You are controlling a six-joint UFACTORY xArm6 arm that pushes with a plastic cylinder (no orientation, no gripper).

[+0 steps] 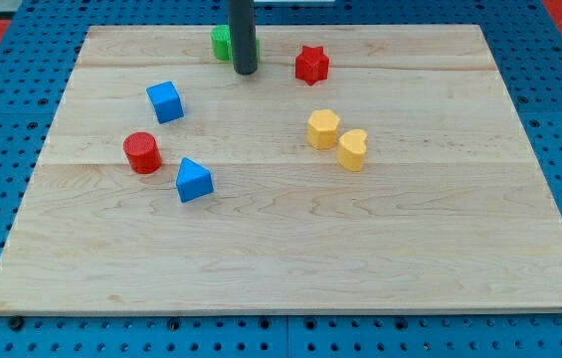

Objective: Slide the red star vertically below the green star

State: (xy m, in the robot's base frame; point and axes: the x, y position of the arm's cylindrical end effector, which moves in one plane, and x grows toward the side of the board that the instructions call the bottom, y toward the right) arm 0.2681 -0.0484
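Note:
The red star [311,64] lies near the view's top, right of centre. The green star [222,43] lies at the top edge, partly hidden behind my rod. My tip [246,72] rests on the board just right of and below the green star, and about a block's width left of the red star. It touches neither as far as I can tell.
A blue cube [165,101] lies at the left, a red cylinder [142,152] and a blue triangular block [193,180] below it. A yellow hexagonal block [322,128] and a yellow heart-like block [352,149] touch right of centre. The wooden board [290,259] sits on blue pegboard.

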